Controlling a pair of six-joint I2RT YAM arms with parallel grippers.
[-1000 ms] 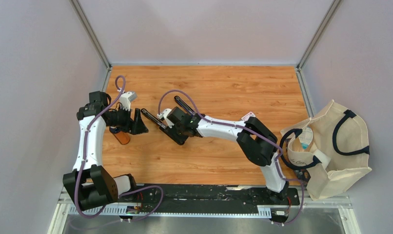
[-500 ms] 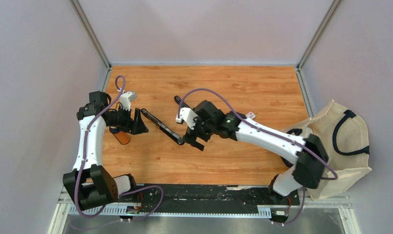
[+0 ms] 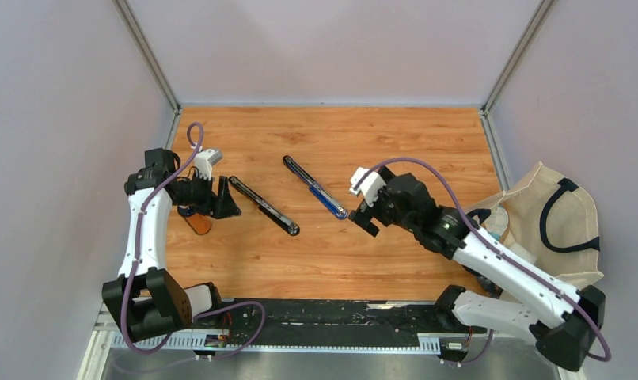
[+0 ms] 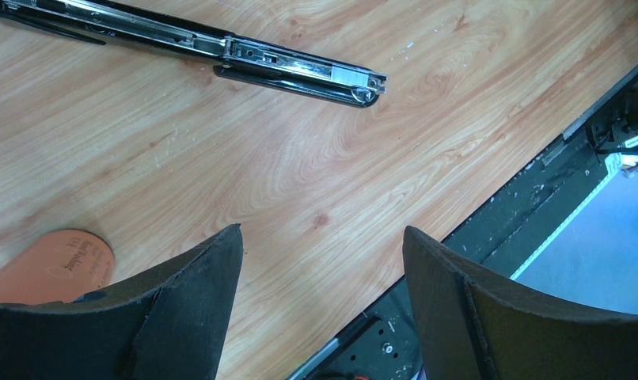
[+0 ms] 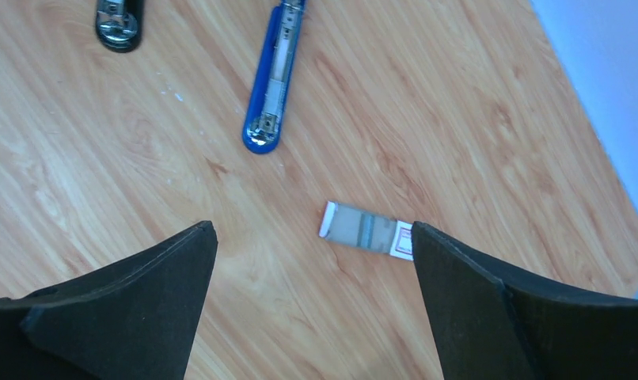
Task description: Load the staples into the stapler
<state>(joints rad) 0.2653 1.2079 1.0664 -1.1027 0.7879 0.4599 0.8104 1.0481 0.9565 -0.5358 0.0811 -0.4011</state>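
Hanging over the wooden table (image 3: 427,134), the right claw (image 5: 312,228) has its 2 fingers spread wide with nothing between them. Only its wrist camera shows the staples (image 5: 362,231): a grey strip lying in a small white box (image 5: 328,220) with a red-printed end. The box lies flat on the wood, seen in the gap between the fingers, right of centre in that frame. In the overhead view the right arm covers that spot, so the box cannot be seen there.

The same wrist view shows the blue stapler (image 5: 272,79) at upper centre, its metal channel facing up. The rounded end of the black stapler (image 5: 119,24) shows at upper left.

From overhead, both staplers lie folded open as long thin bars, slanting side by side mid-table and apart from each other. The black one is nearer the left claw (image 3: 229,202), which is likewise open and empty.

The left wrist camera adds the black stapler's shiny channel along the top edge. At lower left it shows a long, round-ended orange object (image 4: 55,265), partly hidden behind 1 finger.

A cloth bag (image 3: 557,237) sits at the right edge of the overhead view.
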